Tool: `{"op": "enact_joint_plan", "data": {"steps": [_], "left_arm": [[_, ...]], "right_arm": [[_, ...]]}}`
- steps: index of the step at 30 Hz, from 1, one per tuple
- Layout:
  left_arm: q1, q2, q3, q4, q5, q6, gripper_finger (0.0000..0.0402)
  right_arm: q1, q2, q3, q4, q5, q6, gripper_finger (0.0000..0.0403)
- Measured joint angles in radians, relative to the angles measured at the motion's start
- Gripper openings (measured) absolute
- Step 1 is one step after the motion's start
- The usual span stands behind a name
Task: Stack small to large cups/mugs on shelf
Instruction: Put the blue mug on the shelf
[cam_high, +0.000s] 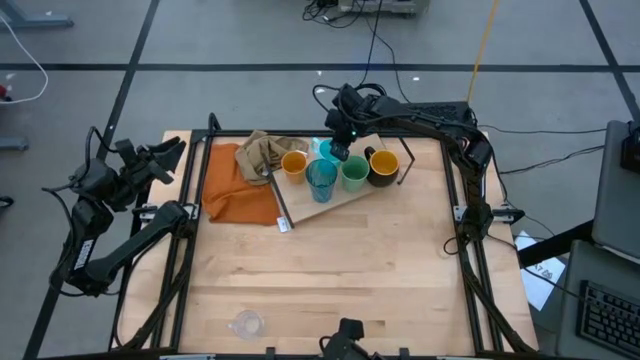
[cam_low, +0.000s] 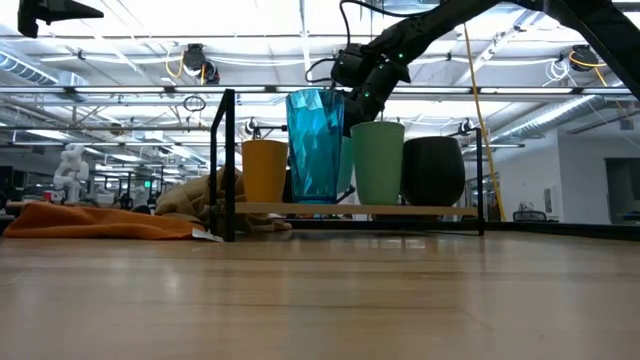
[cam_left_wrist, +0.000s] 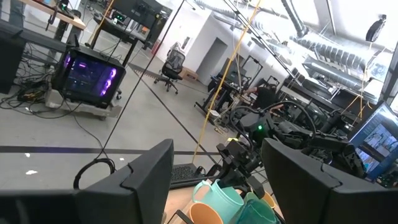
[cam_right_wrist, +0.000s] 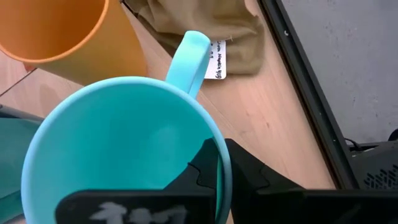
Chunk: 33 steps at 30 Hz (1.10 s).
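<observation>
Right pincer (cam_right_wrist: 214, 171) pinched rim of light-blue mug (cam_right_wrist: 124, 155) at back of shelf (cam_high: 345, 203), behind teal tumbler (cam_high: 321, 180) — you needed level, slow carry, clear of orange cup (cam_high: 294, 164). Left pincer (cam_high: 170, 152) hung spread, off bench (cam_high: 330, 290) — idle.

A robotics lab or open workshop hall. The wooden table (cam_high: 330, 270) stands on a grey floor (cam_high: 250, 40) marked with dark lines and strewn with cables (cam_high: 375, 35). Beyond it are exposed ceiling ducts (cam_left_wrist: 298, 22), a glowing monitor (cam_left_wrist: 87, 78), an office chair (cam_left_wrist: 173, 65) and, apparently, more robot rigs (cam_low: 75, 170).
</observation>
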Motion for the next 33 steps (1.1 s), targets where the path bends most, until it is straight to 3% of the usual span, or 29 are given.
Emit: {"op": "enact_joint_plan", "data": {"steps": [16, 26, 33], "left_arm": [[0.0, 0.0, 0.0, -0.001, 0.0, 0.001, 0.0243], [0.0, 0.0, 0.0, 0.0, 0.0, 0.001, 0.0243], [0.0, 0.0, 0.0, 0.0, 0.0, 0.001, 0.0243]], "right_arm": [[0.001, 0.0, 0.0, -0.007, 0.002, -0.02, 0.0009], [0.019, 0.0, 0.0, 0.007, 0.002, -0.018, 0.0045], [0.019, 0.0, 0.001, 0.01, 0.003, -0.016, 0.0045]]}}
